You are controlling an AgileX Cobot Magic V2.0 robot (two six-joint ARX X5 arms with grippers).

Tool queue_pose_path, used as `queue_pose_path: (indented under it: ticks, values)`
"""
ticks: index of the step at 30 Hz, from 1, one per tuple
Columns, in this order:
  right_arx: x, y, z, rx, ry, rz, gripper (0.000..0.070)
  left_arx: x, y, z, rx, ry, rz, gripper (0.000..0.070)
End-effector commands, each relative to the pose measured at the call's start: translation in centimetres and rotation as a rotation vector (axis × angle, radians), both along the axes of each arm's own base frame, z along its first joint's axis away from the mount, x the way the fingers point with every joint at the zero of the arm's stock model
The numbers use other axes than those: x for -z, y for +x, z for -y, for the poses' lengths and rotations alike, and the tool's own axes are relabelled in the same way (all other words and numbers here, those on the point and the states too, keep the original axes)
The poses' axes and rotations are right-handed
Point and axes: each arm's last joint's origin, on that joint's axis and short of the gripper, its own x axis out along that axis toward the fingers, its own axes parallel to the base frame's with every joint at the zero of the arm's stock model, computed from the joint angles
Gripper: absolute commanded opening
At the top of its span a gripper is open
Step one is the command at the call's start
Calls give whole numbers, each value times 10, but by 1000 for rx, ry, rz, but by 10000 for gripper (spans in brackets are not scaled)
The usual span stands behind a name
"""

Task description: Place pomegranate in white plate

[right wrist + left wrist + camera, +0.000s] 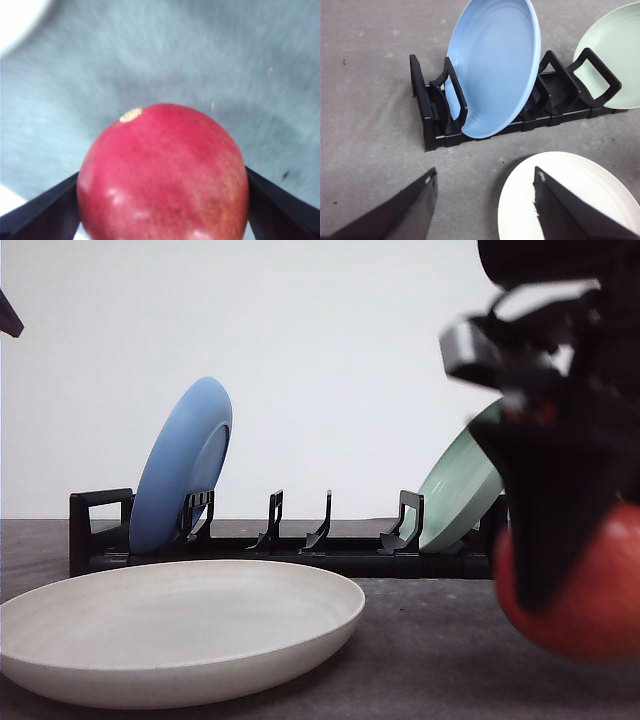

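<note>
The red pomegranate (165,175) sits between the two black fingers (45,210) of my right gripper (162,200), which is shut on it. In the front view this gripper (575,575) and the pomegranate (600,605) are at the far right, close to the camera, right of the white plate (180,630). The plate lies flat on the dark table at the front left and holds nothing. Its pale rim (20,15) shows blurred in a corner of the right wrist view. My left gripper (485,200) hangs open above the table beside the white plate (570,200).
A black dish rack (300,545) runs across the table behind the white plate. A blue plate (185,465) stands on edge at its left end and a pale green plate (460,490) leans at its right end. The middle slots hold nothing.
</note>
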Motion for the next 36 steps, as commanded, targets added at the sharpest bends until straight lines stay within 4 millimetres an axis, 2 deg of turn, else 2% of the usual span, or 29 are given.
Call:
queue_pose_path:
  ticks: [1, 6, 10, 15, 20, 24, 29, 36]
  values:
    - [-13, 4, -9, -67, 42, 36, 467, -2, 1, 0, -3, -5, 9, 353]
    - [-39, 11, -29, -164, 119, 87, 469, -2, 1, 0, -3, -5, 8, 353]
    - [-45, 19, -52, -207, 133, 98, 470, -2, 1, 0, -3, -4, 9, 353]
    - [-39, 29, -93, -282, 140, 100, 469, -2, 1, 0, -3, -4, 9, 353]
    - [-24, 36, -132, -361, 145, 104, 470, -2, 1, 0, -3, -5, 9, 353]
    - [-12, 42, -153, -414, 127, 99, 470, -2, 1, 0, -3, -5, 9, 353]
    - [-3, 47, -166, -431, 132, 106, 470, -2, 1, 0, -3, -5, 9, 353]
    - [8, 50, -169, -430, 118, 90, 470, -2, 1, 0, -3, -5, 9, 352]
